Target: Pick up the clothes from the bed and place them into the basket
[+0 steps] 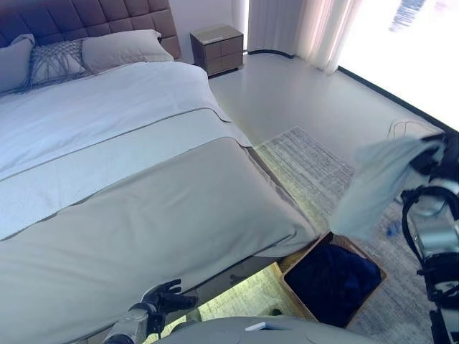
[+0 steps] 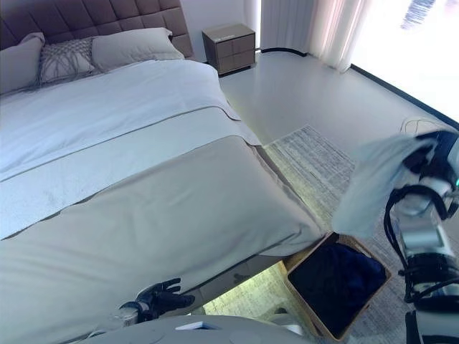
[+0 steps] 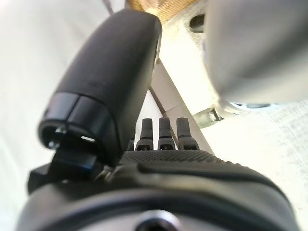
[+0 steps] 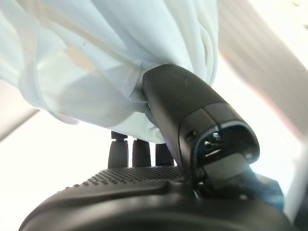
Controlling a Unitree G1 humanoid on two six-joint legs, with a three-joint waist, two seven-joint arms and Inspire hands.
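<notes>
Right hand (image 1: 430,161) fingers clamped on pale blue garment (image 1: 380,183), hanging above basket (image 1: 333,283) holding dark clothes. Left hand (image 1: 165,297) fingers spread, empty, beside bed (image 1: 143,215).

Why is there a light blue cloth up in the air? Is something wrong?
Nothing is wrong. The robot's right hand holds the pale blue cloth garment up over the brown woven basket, which already has dark blue clothes inside. The grey-covered bed looks tidy.

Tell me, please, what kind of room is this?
Most likely a bedroom: a large made bed with pillows against a tufted headboard, and a nightstand beside it.
</notes>
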